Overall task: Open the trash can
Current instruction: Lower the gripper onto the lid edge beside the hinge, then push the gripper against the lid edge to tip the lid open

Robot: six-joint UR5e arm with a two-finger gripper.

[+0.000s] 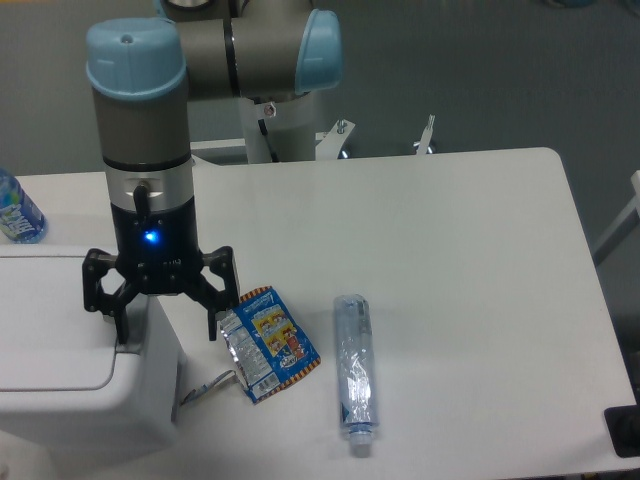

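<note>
At the lower left of the frame sits the trash can (pixel 80 390), a big white plastic box with rounded corners whose flat lid fills most of that corner and runs off the left edge. The lid lies flat and closed. A grey tab (pixel 127 347) shows at the lid's right edge, near the can's upper right corner.

Directly above that corner hangs the robot arm (pixel 140 130), a thick grey column with pale blue caps that points down at a slant, with a small blue light glowing on the black wrist. Its black gripper (pixel 162 322) is spread wide: the left-hand finger (pixel 122 322) in the picture comes down at the grey tab on the lid, though whether it presses on it cannot be told, while the right-hand finger (pixel 213 322) hangs past the can's right side, over the counter.

Just right of the can, on the white counter (pixel 450 260), lies a crumpled snack packet (pixel 268 344), blue and orange with a silvery torn end, close below the right-hand finger. A thin scrap of foil (pixel 205 388) lies between the packet and the can's wall. Further right, apart from the packet, a clear plastic bottle (pixel 354 372) lies on its side, its cap toward the bottom of the frame.

At the far left edge, behind the can, part of a second bottle with a blue label (pixel 18 212) stands on the counter.
</note>
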